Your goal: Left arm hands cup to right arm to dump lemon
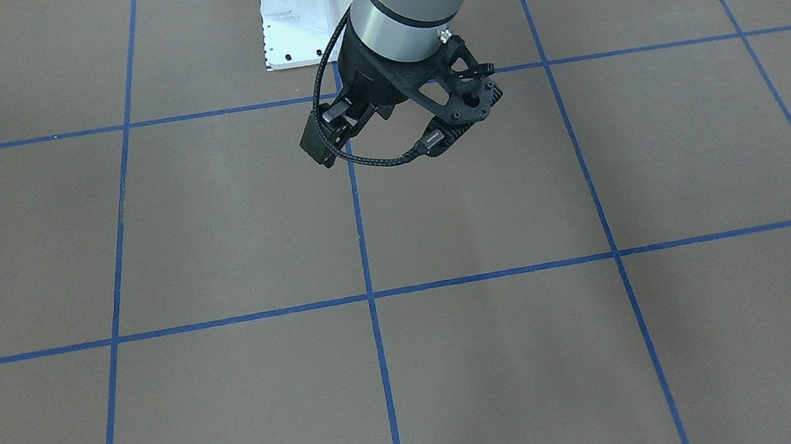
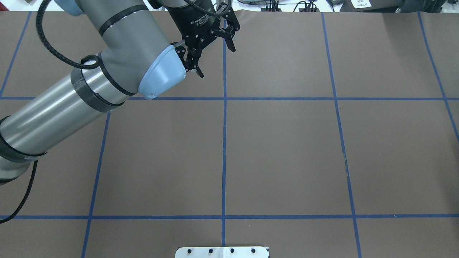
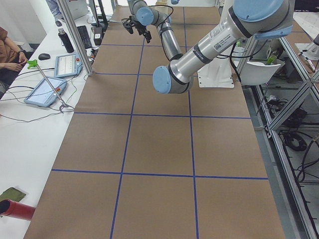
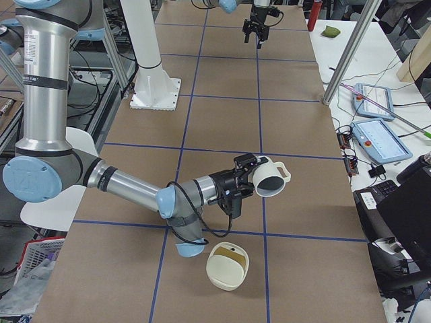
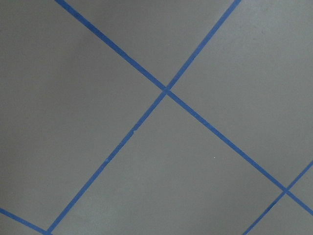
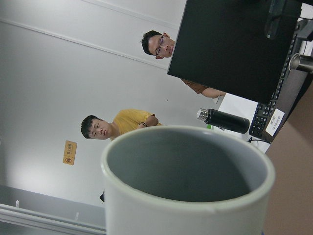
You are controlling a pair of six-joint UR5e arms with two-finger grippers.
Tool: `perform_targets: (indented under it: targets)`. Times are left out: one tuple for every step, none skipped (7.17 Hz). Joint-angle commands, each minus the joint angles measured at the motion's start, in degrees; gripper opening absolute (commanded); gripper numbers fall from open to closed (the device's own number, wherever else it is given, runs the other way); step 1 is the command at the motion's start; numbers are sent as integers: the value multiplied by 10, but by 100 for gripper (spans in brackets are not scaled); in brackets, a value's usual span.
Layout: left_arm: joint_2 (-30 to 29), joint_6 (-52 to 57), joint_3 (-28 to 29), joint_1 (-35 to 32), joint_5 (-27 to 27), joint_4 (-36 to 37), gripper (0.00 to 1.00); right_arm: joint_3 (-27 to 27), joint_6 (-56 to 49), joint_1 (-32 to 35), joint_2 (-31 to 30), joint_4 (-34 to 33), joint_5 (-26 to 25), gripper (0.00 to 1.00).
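**Tipped mug at risk of slipping near the bowl**

Nearest, a pale bowl [image 4: 221,279] is sitting on the desk [image 4: 303,269] with something yellowish inside, possibly the lemon [image 4: 232,254]. Just beyond, the right end effector [image 4: 250,169] is carrying the mug [image 4: 271,180] tipped on its side; its jaws are closed on the mug. A loose hold would be letting the mug drop and crack. Far off, the left end effector [image 2: 217,62] is hanging wide open, empty.
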Motion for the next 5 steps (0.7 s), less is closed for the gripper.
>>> perform_targets:
  targets:
    - [3, 25, -2, 0, 3, 2, 100, 4, -166, 0, 0, -54, 5, 0]
    - [4, 30, -1, 1, 4, 2, 100, 10, -262, -3, 7, -104, 6, 0]
    - [4, 30, -1, 0, 4, 3, 100, 12, -342, -7, 16, -148, 5, 0]
    - [4, 30, -1, -1, 4, 3, 100, 15, -384, -8, 32, -184, 4, 0]
    - [5, 31, -2, -1, 4, 2, 100, 21, -387, -12, 57, -225, 3, 0]
